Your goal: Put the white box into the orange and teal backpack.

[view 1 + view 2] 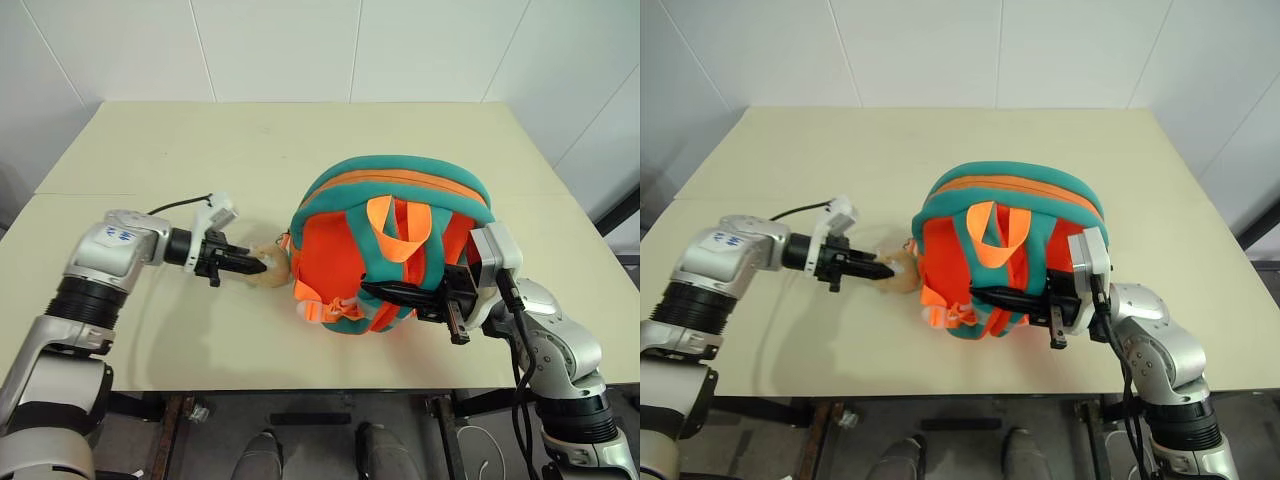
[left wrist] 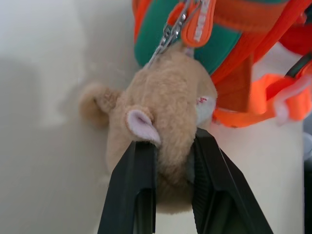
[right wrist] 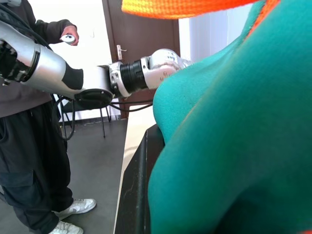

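Right now the rounded soft backpack, bright orange with teal edging and straps (image 1: 395,250), stands on the near right part of the pale cream table (image 1: 200,150). No white box can be seen on the tabletop, so it may already sit inside the bag, though that is only a guess. The left gripper (image 1: 250,265) has its two black fingers (image 2: 134,190) pinched on the small beige plush animal charm (image 2: 168,117), which lies on the table just left of the backpack and hangs from it by a metal clip. The right gripper (image 1: 385,292) is clamped on a teal strap at the near face of the backpack. In the right wrist view a person in dark clothes (image 3: 29,146) stands beyond the table.

The bag looks light and floppy; its fabric will sag and shift under any pull. The charm is squashy and dangles loosely, a poor handle. The padded straps, the top loop or a zipper tab would give a firmer hold.
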Robot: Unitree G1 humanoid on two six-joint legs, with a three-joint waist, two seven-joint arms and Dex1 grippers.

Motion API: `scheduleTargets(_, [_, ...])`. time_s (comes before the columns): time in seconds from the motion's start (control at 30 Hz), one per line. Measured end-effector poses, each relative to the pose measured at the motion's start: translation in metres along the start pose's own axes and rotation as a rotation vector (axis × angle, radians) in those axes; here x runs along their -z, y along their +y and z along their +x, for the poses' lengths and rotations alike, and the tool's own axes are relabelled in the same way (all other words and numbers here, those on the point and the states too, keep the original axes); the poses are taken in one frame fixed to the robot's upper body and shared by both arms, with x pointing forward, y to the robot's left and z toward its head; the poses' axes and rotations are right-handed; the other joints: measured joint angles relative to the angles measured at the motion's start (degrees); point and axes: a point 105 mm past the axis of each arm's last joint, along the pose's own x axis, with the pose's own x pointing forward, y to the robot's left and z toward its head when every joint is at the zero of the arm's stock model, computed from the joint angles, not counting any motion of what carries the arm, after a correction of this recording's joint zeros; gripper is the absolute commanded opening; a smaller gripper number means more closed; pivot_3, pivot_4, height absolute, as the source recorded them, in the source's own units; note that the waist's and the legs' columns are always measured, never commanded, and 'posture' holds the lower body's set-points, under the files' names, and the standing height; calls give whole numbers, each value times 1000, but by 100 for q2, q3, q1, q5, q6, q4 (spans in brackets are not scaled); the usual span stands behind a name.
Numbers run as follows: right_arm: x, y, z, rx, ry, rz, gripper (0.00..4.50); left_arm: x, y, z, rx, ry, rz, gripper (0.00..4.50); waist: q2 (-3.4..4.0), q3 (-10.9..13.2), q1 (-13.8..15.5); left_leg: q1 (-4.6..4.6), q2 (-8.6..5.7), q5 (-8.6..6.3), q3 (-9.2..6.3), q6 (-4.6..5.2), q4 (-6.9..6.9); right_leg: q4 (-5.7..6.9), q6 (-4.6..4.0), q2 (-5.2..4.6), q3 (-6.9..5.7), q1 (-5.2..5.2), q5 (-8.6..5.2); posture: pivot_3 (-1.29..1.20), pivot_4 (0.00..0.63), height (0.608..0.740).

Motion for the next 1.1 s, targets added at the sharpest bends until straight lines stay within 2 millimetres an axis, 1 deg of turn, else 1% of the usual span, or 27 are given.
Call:
scheduleTargets(0.07, [0,-1,-1,12,23,0,0,-1,0,1,-2,0,9,525,1,-1,-4,1,0,0,0,0,0,1,0,0,0,0,0,0,150,740])
scheduleTargets(0.17, [2,-3,-4,53,104,-14,0,-2,0,4,3,-35,-6,525,2,-1,8,1,0,0,-1,0,1,1,0,0,0,0,0,0,150,740])
scheduleTargets(0.3, [7,-11,-14,142,254,-21,0,-7,-1,-4,17,-153,-53,525,2,-1,15,-4,0,0,-1,1,2,-2,-2,0,0,-2,-1,0,150,740])
scheduleTargets(0.33, [6,-10,-16,140,281,-26,689,-10,-1,-8,16,-179,-54,1285,1,-1,21,-4,0,-1,-1,1,2,-2,-3,0,0,-1,-1,0,150,740])
scheduleTargets(0.37, [5,-8,-16,134,299,-31,924,-12,0,-10,9,-195,-52,1513,1,-1,21,-4,0,-1,-1,2,1,-2,-2,0,0,-1,-1,0,150,740])
scheduleTargets(0.4, [5,-6,-17,130,321,-33,1240,-14,1,-12,0,-207,-49,1833,2,-1,21,-4,0,-1,-1,2,1,-3,-2,0,0,-1,-1,0,150,740])
scheduleTargets(0.5, [0,-1,-28,143,404,-35,2266,-11,2,-19,-16,-238,-58,2835,1,-1,20,-6,0,-4,-1,5,1,-7,-1,0,0,0,-1,0,150,740])
scheduleTargets(0.63, [-10,3,-40,187,443,-44,3639,-10,2,-26,-42,-298,-65,4097,1,-1,17,-6,0,-5,0,5,1,-8,-2,0,0,-1,-1,0,150,740])
scheduleTargets(0.67, [-12,4,-43,201,452,-42,3990,-11,2,-28,-51,-315,-56,4401,1,-1,14,-6,0,-5,0,6,1,-8,-2,0,0,-1,-1,0,150,740])
scheduleTargets(0.7, [-16,5,-45,215,456,-50,4277,-11,1,-30,-60,-325,-48,4500,1,-1,8,-4,1,-5,1,6,1,-8,-2,0,0,-1,-1,0,150,740])
scheduleTargets(0.73, [-19,5,-48,229,463,-55,4463,-10,1,-30,-67,-328,-44,4500,1,-1,7,-3,1,-5,1,6,1,-8,-2,0,0,0,-1,0,150,740])
scheduleTargets(0.8, [-23,6,-56,265,484,-60,4463,-7,2,-30,-82,-330,-52,4500,1,-1,19,-3,1,-5,0,6,3,-8,-8,0,0,0,-4,0,150,740])
scheduleTargets(0.83, [-25,7,-68,301,523,-51,4463,-4,3,-31,-88,-347,-62,4500,2,-1,26,-5,0,-5,2,6,3,-11,-17,-1,0,0,-9,0,150,740])
scheduleTargets(0.87, [-29,7,-83,355,573,-48,4463,1,5,-38,-112,-370,-78,4500,1,-1,34,-5,1,-6,3,6,3,-13,-24,-1,1,0,-13,0,150,740])
scheduleTargets(0.93, [-40,6,-101,423,614,-58,4463,7,9,-48,-149,-392,-90,4500,0,-1,46,-6,1,-6,3,7,4,-15,-25,-1,0,0,-13,0,150,740])
scheduleTargets(1.0, [-52,9,-122,477,682,-56,4463,4,11,-58,-174,-437,-64,4500,0,-1,77,-3,1,-6,5,7,5,-16,-35,-1,0,3,-18,0,150,740])
scheduleTargets(1.03, [-59,9,-129,499,700,-67,4463,1,11,-62,-181,-459,-51,4500,0,-1,87,-2,1,-6,6,8,8,-18,-67,-1,0,4,-34,0,150,740])
scheduleTargets(1.07, [-65,9,-136,517,717,-71,4463,-1,11,-64,-185,-474,-39,4500,0,-1,91,-1,1,-6,9,8,11,-22,-89,-1,0,8,-44,0,150,740])
scheduleTargets(1.1, [-69,9,-145,544,736,-75,4463,-2,11,-65,-183,-492,-26,4500,0,-2,97,0,2,-6,10,8,19,-24,-90,-1,1,12,-42,0,150,740])
